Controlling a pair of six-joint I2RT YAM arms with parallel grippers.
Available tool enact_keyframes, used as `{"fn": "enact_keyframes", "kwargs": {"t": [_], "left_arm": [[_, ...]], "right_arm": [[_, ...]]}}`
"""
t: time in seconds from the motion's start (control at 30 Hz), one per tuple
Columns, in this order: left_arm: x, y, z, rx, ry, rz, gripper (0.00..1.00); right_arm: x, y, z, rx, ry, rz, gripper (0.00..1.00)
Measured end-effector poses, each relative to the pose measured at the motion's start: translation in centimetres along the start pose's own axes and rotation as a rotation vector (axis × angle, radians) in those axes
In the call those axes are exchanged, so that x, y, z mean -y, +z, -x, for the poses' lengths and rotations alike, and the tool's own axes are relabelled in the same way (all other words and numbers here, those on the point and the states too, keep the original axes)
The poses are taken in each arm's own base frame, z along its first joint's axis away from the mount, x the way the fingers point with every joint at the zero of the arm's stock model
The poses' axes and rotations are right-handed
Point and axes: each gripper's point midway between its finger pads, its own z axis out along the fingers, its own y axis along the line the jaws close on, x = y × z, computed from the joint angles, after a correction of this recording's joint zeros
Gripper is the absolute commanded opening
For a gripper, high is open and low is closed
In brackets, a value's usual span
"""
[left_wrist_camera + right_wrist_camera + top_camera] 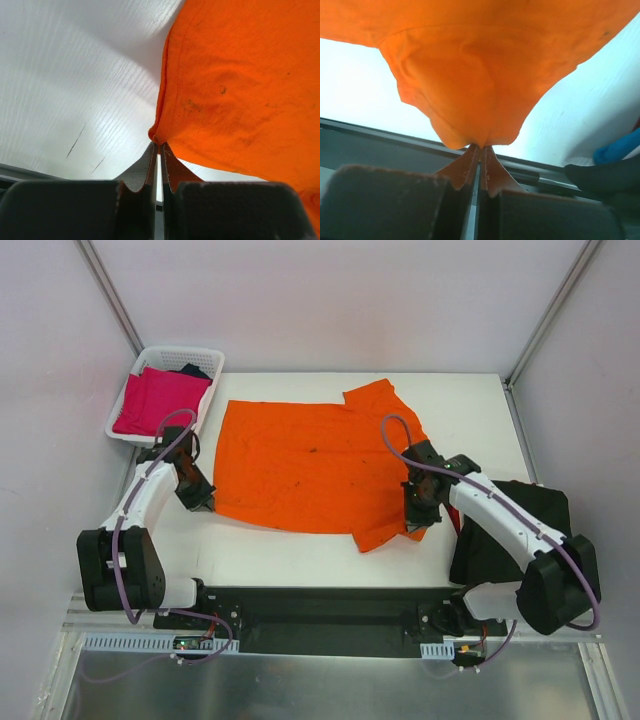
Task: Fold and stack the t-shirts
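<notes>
Worktop (300,560): white and wide in the top view. The left wrist view (75,75) gets in close and picks up thin dark scratches that the top camera misses.
Orange t-shirt (310,465): spread across the middle of the worktop, one sleeve at the far right, another at the near right. Only the top view shows it whole. The wrist views show just the corner (235,90) and a bunched fold (470,75), with small dark specks.
Black t-shirts (540,502): heaped at the right edge of the worktop, partly under the right arm.
Basket (165,350): white lattice, far left corner, seen from the top only.
Magenta t-shirt (160,400): lying in the basket.
Left hand (202,502): at the shirt's near left corner. Its wrist view (159,145) settles it: fingers pressed together, pinching the orange corner.
Right hand (419,520): at the shirt's near right edge. Up close (480,147), fingers pressed together on a pulled-up peak of orange cloth.
Blue patch (620,147): at the right edge of the right wrist view alone, and I cannot tell what it is.
</notes>
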Motion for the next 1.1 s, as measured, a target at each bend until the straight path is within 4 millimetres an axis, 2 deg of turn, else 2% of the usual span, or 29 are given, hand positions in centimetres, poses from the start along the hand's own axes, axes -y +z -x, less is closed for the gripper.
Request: {"fn": "enact_keyframes", "kwargs": {"t": [0.23, 0.63, 0.93, 1.1], "left_arm": [[1.8, -1.9, 2.4, 0.043, 0.004, -0.034, 0.00], [3.8, -0.2, 4.4, -0.033, 0.008, -0.011, 0.00], [6.8, -2.1, 8.0, 0.034, 0.006, -0.069, 0.00], [7.9, -2.2, 8.4, 0.039, 0.012, -0.083, 0.00]], "right_arm": [[1.3, 0.3, 2.2, -0.021, 0.015, -0.009, 0.01], [2.4, 0.5, 7.4, -0.023, 0.065, 0.025, 0.01], [2.7, 0.4, 12.0, 0.002, 0.123, 0.088, 0.01], [2.4, 1.2, 13.0, -0.013, 0.141, 0.127, 0.01]]}}
